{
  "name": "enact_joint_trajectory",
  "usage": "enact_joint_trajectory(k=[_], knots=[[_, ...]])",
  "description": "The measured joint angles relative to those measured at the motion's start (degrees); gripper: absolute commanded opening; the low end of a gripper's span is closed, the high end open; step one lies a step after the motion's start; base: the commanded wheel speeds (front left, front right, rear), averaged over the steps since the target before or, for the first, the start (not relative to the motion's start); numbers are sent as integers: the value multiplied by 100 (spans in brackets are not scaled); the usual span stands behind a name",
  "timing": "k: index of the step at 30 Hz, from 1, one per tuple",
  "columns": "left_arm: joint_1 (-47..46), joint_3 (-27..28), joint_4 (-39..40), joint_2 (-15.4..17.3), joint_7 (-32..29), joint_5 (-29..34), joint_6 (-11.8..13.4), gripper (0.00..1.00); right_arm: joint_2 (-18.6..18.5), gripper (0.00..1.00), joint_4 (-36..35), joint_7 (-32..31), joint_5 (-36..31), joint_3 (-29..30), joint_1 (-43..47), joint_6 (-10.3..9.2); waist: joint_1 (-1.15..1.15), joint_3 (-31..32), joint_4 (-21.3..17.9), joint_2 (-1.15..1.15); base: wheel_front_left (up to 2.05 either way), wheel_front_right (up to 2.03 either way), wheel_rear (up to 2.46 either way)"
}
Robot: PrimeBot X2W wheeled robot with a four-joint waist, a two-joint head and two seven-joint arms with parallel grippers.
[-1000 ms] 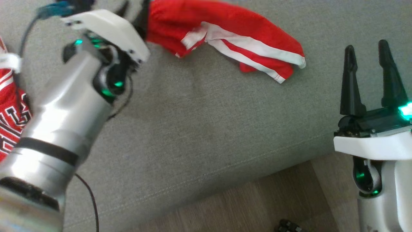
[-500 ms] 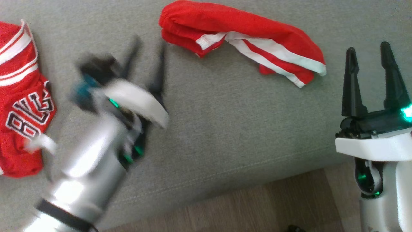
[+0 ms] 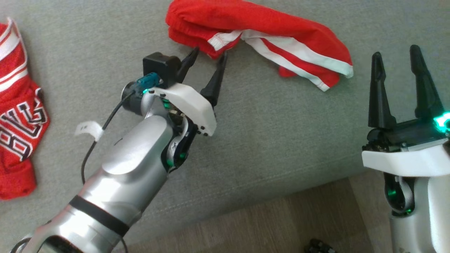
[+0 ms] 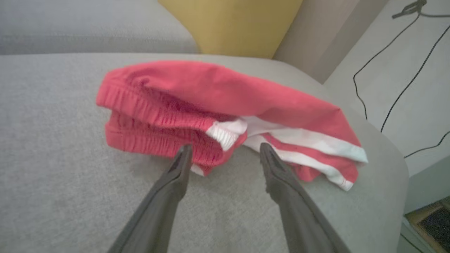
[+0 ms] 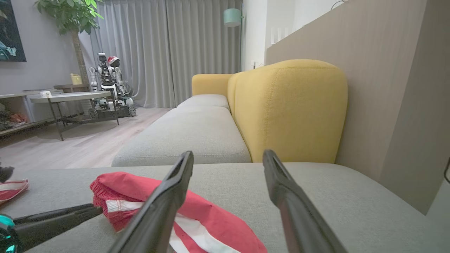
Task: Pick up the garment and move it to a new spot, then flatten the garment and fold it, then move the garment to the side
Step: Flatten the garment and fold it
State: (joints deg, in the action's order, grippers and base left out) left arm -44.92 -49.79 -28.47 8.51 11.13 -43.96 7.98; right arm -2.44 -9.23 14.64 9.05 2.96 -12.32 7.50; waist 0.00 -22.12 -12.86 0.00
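The garment [image 3: 260, 24] is a pair of red shorts with white side stripes, lying bunched and roughly folded on the grey sofa seat [image 3: 263, 133]. My left gripper [image 3: 210, 51] is open, its tips just at the near edge of the waistband end. In the left wrist view the garment [image 4: 218, 95] lies straight ahead of the spread left gripper [image 4: 225, 147], with nothing between the fingers. My right gripper [image 3: 396, 51] stands open at the lower right, apart from the cloth. The right wrist view shows the garment [image 5: 207, 214] low and left of the right gripper [image 5: 228, 153].
A red jersey [image 3: 17, 116] with black and white lettering lies at the seat's left end. The wood floor [image 3: 281, 225] runs below the seat's front edge. A yellow backrest [image 5: 288, 109] rises behind the seat. Cables [image 4: 397, 70] hang on the wall past the sofa's end.
My left gripper stayed open, moved to the right, and now points at the near edge of the garment's waistband end. The head camera shifted. The right gripper stayed put.
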Motion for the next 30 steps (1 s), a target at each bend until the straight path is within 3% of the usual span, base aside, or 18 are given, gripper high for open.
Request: enact_joint_trajectory(k=[6,16,17,18,20,21,25,30], knots=[[-26,-64,-431,-2,-307,-58,-43,100,0,100,-5,0,10,-3,-1,0,0,-42,-195,0,0,0,0],[-486,42,-584,21,-230,-65,-76,100,0,100,-8,0,71,-2,-4,0,0,-185,-353,0,0,0,0],[-485,40,-602,21,-231,-65,-82,94,0,100,-7,0,89,0,-6,0,0,-190,-360,0,0,0,0],[-485,40,-626,23,-232,-66,-94,73,0,100,-5,0,105,0,-8,0,0,-193,-368,0,0,0,0],[-486,41,-673,25,-257,-88,-146,5,0,100,-5,0,107,1,-9,0,0,-198,-387,0,0,0,0],[-486,40,-688,24,-269,-111,-179,0,0,100,-5,0,107,3,-9,0,0,-200,-394,0,0,0,0],[-527,24,-683,35,-315,-112,-393,0,0,100,-2,0,107,7,-40,0,0,-173,-411,0,0,0,0],[-860,20,-168,180,-1087,-534,-867,0,0,100,131,0,163,-2,-40,0,0,-33,-383,0,0,0,0]])
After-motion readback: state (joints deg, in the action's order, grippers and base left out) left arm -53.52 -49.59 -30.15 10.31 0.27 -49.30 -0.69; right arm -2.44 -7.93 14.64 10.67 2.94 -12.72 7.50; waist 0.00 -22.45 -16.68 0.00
